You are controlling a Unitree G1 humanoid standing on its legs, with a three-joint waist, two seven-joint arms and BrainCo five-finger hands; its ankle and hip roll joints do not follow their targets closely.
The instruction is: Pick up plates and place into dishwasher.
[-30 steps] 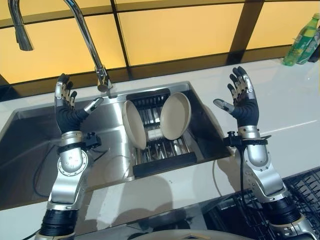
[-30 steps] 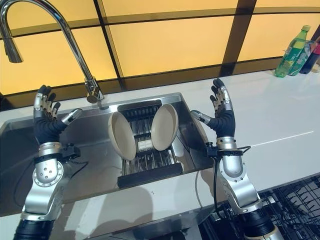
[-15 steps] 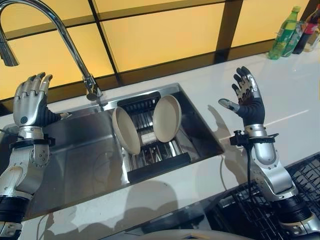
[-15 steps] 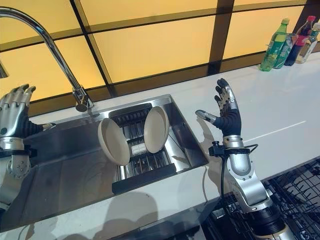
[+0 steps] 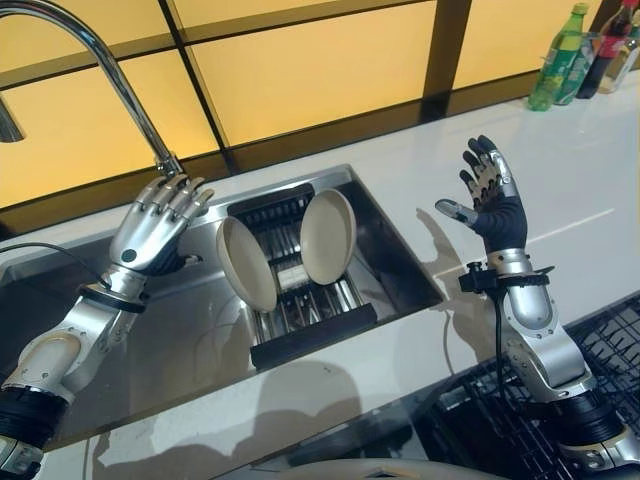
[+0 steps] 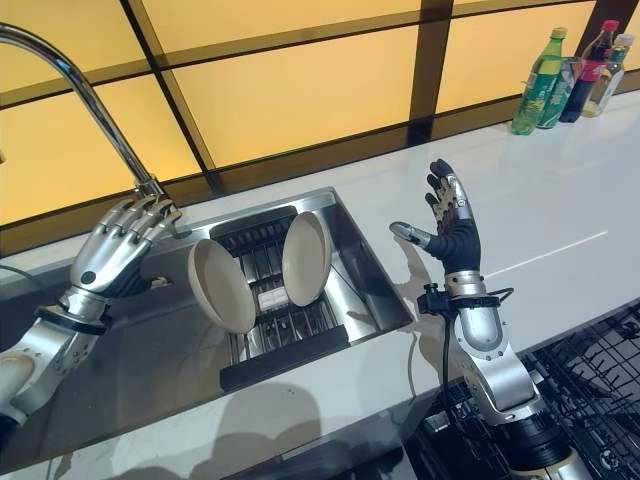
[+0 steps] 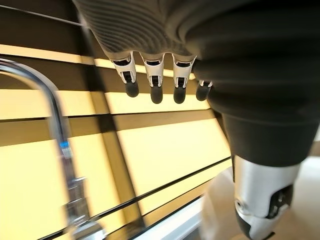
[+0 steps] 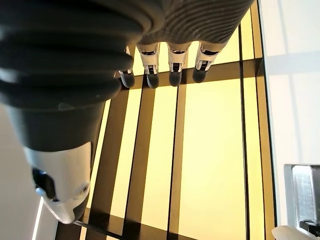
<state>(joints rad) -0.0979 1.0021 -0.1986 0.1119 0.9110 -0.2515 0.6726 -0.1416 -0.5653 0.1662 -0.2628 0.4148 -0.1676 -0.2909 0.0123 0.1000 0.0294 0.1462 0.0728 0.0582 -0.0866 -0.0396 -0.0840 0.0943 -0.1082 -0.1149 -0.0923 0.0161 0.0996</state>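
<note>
Standing on edge, two plates (image 5: pixel 248 264) fill the sink's (image 5: pixel 180 330) rack (image 5: pixel 310 325).

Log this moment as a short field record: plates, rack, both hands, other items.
plates: two beige round plates standing on edge in the rack
rack: black slatted dish rack inside the steel sink
left hand: open, over the sink beside the chrome tap, holding nothing
right hand: open, raised above the white counter, holding nothing
other: bottles at the counter's far right
</note>
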